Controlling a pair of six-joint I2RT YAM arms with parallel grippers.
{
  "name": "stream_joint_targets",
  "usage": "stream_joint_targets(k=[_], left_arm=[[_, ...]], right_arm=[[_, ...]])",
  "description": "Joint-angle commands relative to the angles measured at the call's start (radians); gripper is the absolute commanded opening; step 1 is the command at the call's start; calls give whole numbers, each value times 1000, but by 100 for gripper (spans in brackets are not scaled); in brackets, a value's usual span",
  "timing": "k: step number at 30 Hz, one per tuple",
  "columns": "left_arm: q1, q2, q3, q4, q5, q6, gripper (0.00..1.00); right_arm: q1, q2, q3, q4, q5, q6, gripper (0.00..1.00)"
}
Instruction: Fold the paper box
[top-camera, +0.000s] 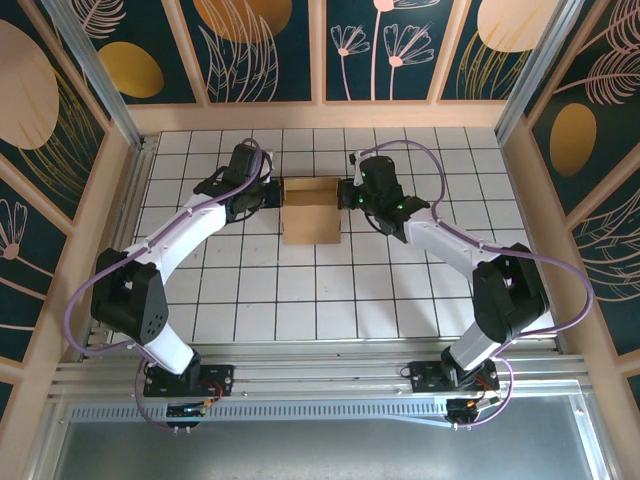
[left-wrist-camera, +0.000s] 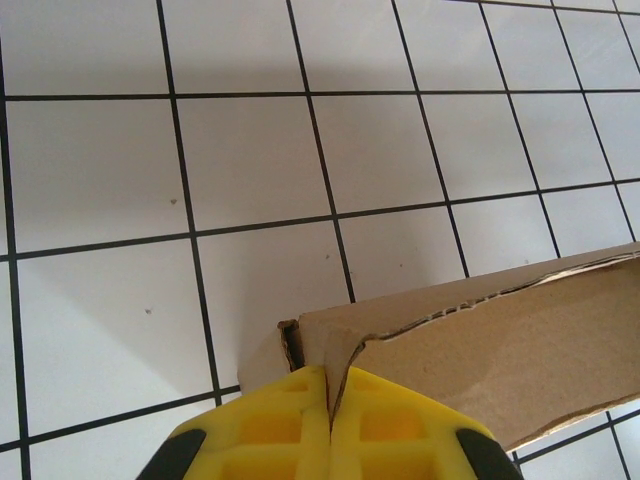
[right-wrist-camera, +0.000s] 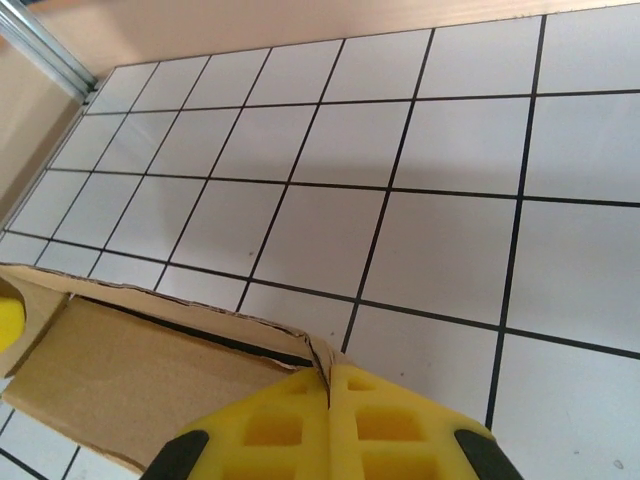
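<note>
The left gripper (left-wrist-camera: 328, 388) is closed on the left wall of the box (top-camera: 311, 210), and the right gripper (right-wrist-camera: 328, 378) is closed on its right wall, apparently so both sides are held upright for folding. The box is set between them on the table (top-camera: 400, 300), beyond its middle.

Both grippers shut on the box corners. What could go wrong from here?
1. The left gripper and right gripper each pinch just a thin corner of the paper box, so it could slip free.
2. The cardboard edge beside the left pinch looks ragged; pulling apart might tear it.
</note>
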Motion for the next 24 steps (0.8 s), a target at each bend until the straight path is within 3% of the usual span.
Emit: stream_joint_targets(k=[1,10,24], left_arm=[[-12,8,-20,26,5,-42,0],[-23,-2,-46,40,5,-61,0],[-28,-20,-42,33,1,-62,0]], right_arm=[[16,13,-34,15,77,82,0],[48,20,-39,14,139,127,0],[55,31,-44,-15,118,224,0]])
